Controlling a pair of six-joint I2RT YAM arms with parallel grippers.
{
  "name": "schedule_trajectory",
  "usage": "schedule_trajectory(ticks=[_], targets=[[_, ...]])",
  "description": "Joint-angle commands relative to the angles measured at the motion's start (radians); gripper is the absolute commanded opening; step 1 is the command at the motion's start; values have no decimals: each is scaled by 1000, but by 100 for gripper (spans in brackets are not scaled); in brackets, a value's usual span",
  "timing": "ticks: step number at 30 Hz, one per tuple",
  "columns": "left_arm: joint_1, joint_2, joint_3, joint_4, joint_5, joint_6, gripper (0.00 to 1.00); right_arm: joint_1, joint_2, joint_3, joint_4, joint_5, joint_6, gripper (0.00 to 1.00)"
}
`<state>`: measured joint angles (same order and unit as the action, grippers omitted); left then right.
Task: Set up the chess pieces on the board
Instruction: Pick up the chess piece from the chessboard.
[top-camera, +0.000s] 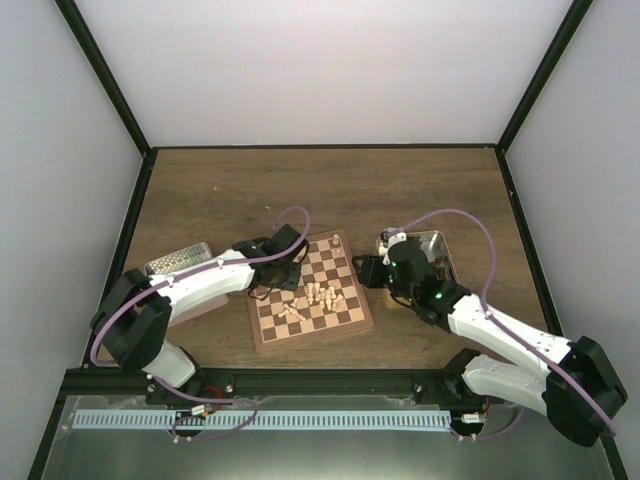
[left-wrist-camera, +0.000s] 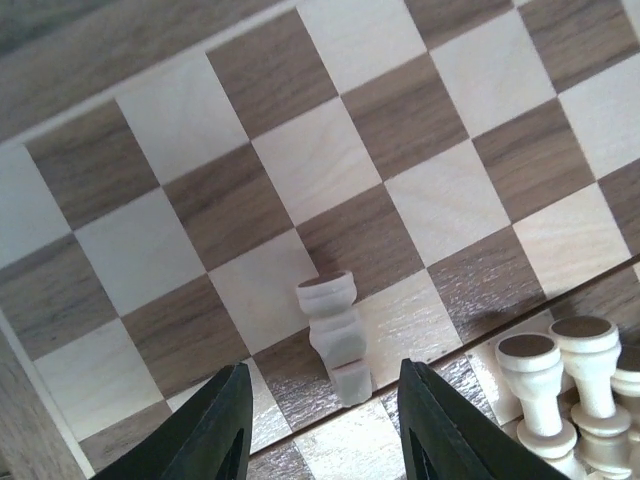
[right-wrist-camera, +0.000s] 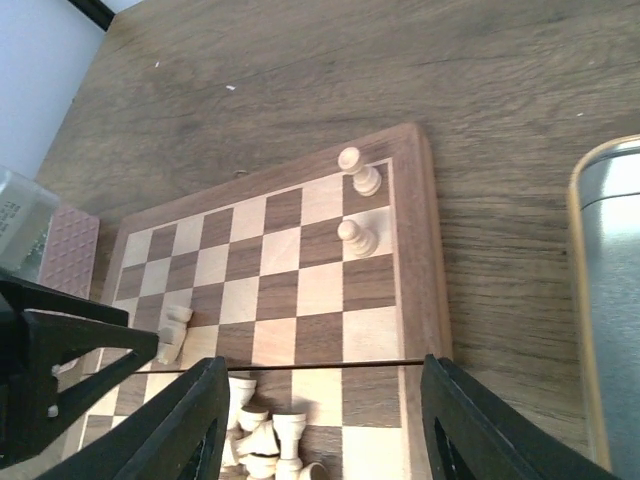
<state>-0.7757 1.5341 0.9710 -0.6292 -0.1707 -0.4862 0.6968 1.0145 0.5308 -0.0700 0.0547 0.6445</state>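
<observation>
Left claw (left-wrist-camera: 320, 425) spread, straddling lone pale piece (left-wrist-camera: 332, 335) on board (left-wrist-camera: 300, 160), likely lining up pinch. Right claw (right-wrist-camera: 320, 420) spread, empty, waiting at board's right edge. 2 pawns (right-wrist-camera: 358, 172) stand at far corner.

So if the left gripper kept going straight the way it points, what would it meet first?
Probably the lone cream piece framed by the open left gripper, then the board; depth is unclear.

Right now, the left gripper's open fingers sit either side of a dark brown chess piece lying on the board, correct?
Not quite: the piece is pale cream, not dark brown. The left wrist view shows the pale cream chess piece lying on the board, with the left gripper open and a finger on either side of it.
</observation>
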Motion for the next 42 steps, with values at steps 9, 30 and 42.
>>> schedule_trajectory(ticks=[9, 30, 42], targets=[[15, 52, -41, 55, 5, 8, 24, 1, 37, 54, 46, -62, 33, 53], [13, -114, -91, 176, 142, 116, 7, 1, 58, 61, 141, -347, 70, 54], [-6, -365, -156, 335, 569, 204, 7, 10, 168, 179, 274, -654, 133, 64]])
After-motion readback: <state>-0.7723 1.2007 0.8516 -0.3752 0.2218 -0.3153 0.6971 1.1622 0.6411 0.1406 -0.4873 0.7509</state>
